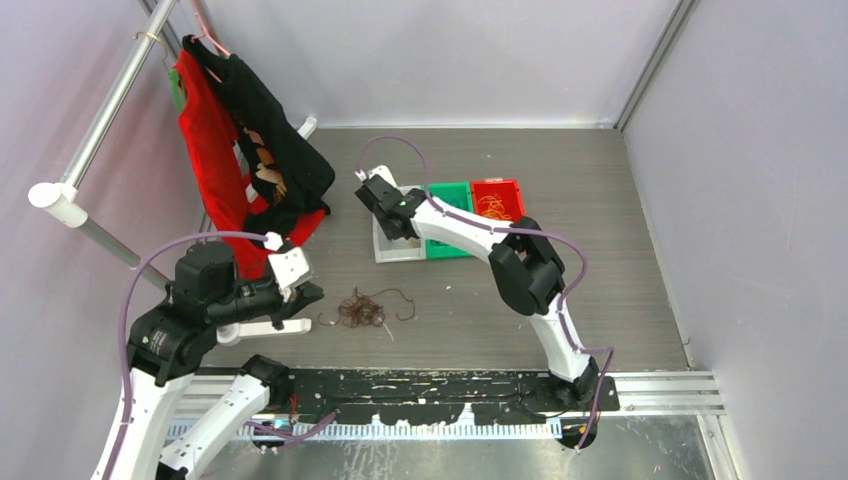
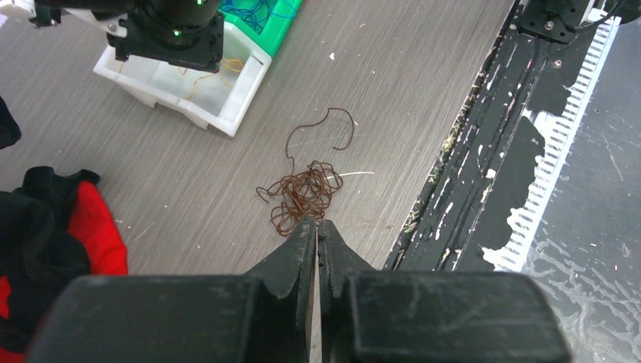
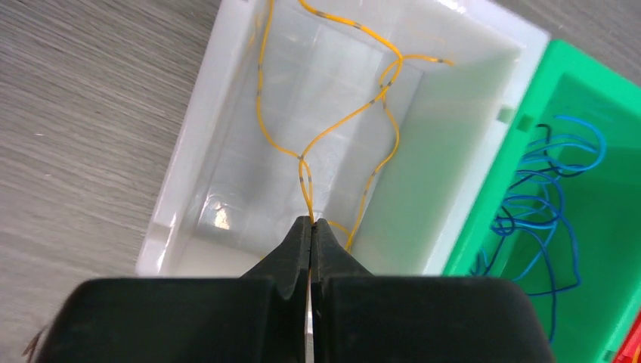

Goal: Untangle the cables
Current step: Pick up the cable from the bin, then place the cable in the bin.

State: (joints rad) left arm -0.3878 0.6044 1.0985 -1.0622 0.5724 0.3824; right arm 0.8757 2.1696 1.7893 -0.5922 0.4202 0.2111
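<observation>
The cables (image 1: 370, 308) not yet sorted form a small brown tangle on the table (image 2: 189, 181), in the centre of the left wrist view and left of centre in the top view. The left gripper (image 2: 318, 224) stands with its jaws closed and nothing between them; its tips lie just below the lower edge of the tangle in the frame, but well above it and not touching it. The right gripper (image 3: 311, 221) is also closed, positioned over the white bin (image 3: 193, 151). One yellow strand (image 3: 302, 157) runs from the upper rim of that bin down the frame to the fingertips. It is pinched between the tips. Blue strands (image 3: 544, 204) lie in the green bin (image 3: 605, 91) at the right of that view. The step in hand appears to be picking up the yellow strand. Confirm that it is held in the jaws, then lift straight up to take it out of the white bin. For the brown tangle, open the left jaws before descending. Take the loose loop (image 2: 352, 128) at its upper right, not the dense core. Draw it out slowly, since a fast pull would probably tighten the knot.
</observation>
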